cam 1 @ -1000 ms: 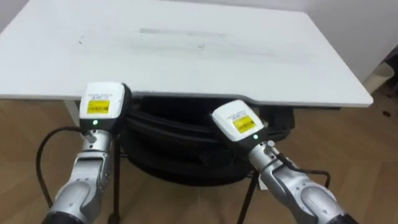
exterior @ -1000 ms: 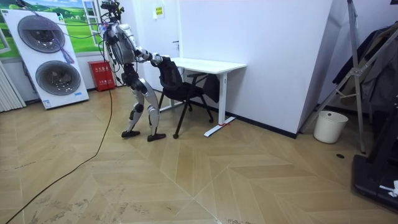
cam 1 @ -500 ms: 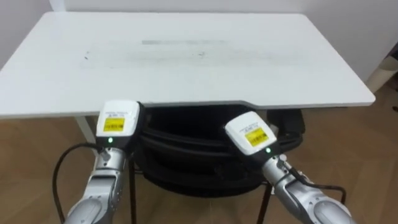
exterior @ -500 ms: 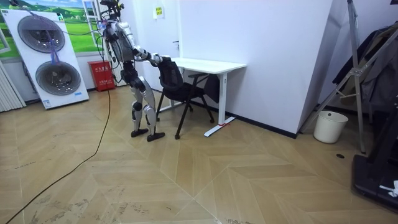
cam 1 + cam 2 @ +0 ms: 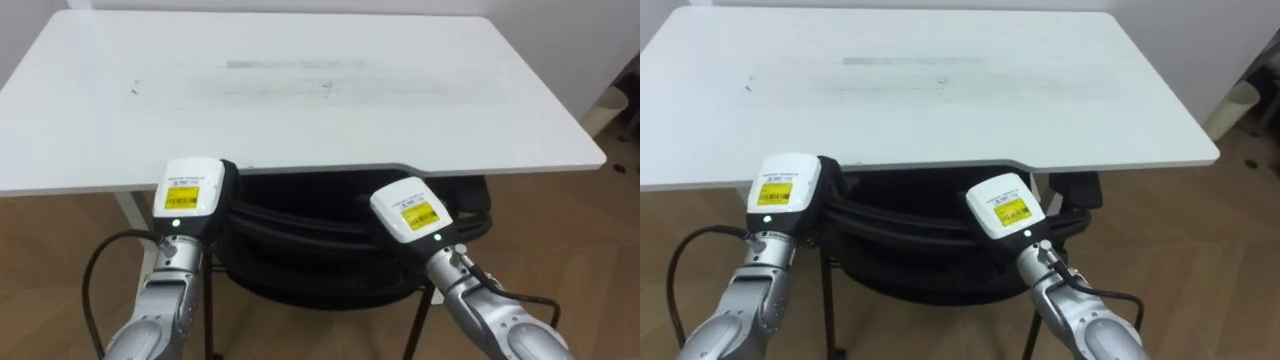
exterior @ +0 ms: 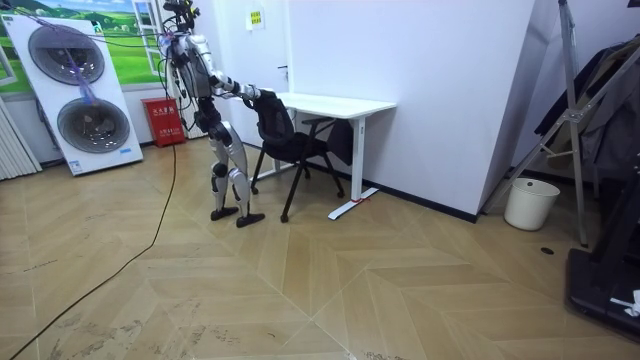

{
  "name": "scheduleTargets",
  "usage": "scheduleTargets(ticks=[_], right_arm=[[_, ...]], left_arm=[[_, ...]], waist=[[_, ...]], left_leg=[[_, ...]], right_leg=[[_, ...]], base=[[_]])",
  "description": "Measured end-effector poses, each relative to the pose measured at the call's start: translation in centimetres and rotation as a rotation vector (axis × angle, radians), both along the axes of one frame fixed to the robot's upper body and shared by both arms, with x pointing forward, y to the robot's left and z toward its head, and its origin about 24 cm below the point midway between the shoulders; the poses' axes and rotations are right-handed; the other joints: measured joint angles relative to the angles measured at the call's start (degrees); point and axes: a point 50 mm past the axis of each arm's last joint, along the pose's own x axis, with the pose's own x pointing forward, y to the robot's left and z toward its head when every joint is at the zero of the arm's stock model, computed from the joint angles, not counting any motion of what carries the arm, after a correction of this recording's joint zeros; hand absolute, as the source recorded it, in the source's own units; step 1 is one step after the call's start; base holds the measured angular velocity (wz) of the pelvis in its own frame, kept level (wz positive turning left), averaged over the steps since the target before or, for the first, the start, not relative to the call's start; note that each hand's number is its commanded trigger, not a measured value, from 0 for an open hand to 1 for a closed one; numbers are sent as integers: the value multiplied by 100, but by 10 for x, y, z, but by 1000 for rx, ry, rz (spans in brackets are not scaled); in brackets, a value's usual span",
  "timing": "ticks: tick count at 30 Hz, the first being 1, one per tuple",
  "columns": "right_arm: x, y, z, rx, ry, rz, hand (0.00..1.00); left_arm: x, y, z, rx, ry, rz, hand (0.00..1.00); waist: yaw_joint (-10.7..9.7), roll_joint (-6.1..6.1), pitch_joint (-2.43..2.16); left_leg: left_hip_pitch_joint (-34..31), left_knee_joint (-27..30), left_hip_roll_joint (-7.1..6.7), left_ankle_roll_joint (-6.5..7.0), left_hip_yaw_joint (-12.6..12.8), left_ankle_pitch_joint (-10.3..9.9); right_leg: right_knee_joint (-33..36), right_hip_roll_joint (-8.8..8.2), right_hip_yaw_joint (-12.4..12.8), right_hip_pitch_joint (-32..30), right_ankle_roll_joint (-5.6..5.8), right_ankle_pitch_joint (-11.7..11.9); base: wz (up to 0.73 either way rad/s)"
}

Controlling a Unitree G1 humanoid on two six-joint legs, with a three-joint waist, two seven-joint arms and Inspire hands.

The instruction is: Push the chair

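As arms reach forward, left robot hand [image 5: 192,190], right robot hand [image 5: 412,212] seemingly on chair [image 5: 300,250]; cannot tell grasp

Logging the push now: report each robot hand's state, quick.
Left robot hand: against the black curved chair back, open or shut cannot be told.
Right robot hand: against the same chair back, cannot be told.
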Motion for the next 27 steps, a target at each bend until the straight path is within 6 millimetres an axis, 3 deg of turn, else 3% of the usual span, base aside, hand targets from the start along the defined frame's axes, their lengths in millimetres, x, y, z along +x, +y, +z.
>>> scheduleTargets(ticks=[7,10,15,18,21,23,24,26,27], right_arm=[[0,-5,2,36,23,-37,0],[1,-6,5,63,22,-44,0],[6,-16,21,189,-5,-64,0],[1,-34,43,288,-62,-78,0],[-13,-56,49,304,-91,-130,0],[-26,-81,68,324,-174,-185,0],[-29,-88,78,343,-231,-198,0],[-32,-138,135,595,-671,-409,0],[-35,-154,149,660,-796,-476,0]], left_arm=[[-2,-1,2,-61,-1,5,0],[-1,0,4,-129,-1,24,0],[2,16,12,-287,-42,108,0],[3,37,27,-378,-121,200,0],[1,74,72,-598,-453,344,0],[-20,112,121,-701,-843,434,0],[-29,122,128,-718,-927,461,0],[-59,149,135,-775,-1118,567,0],[-66,154,133,-791,-1131,594,0]], waist=[[6,-21,-14],[-9,7,0],[-79,3,0],[-147,15,9],[-211,66,36],[-337,126,47],[-365,165,56],[-456,310,23],[-455,313,14]], left_leg=[[153,-225,-20,49,56,74],[116,-223,-37,45,38,87],[-67,-218,-29,73,102,180],[-53,-214,-12,70,103,200],[-23,-228,-2,62,96,204],[78,-328,-4,58,125,213],[114,-368,-4,58,149,213],[296,-507,-11,34,162,187],[334,-531,-12,32,167,183]], right_leg=[[-180,-40,-10,122,39,63],[-165,-44,2,68,40,81],[-177,-56,16,-140,10,175],[-206,-51,8,-109,-21,212],[-247,-39,38,-58,-3,203],[-225,-44,44,-37,-7,183],[-228,-41,78,-6,-7,175],[-249,-18,115,114,-28,87],[-262,-11,115,130,-25,65]], base=[[-3],[0],[-2],[0],[1],[-13],[-26],[-12],[4]])
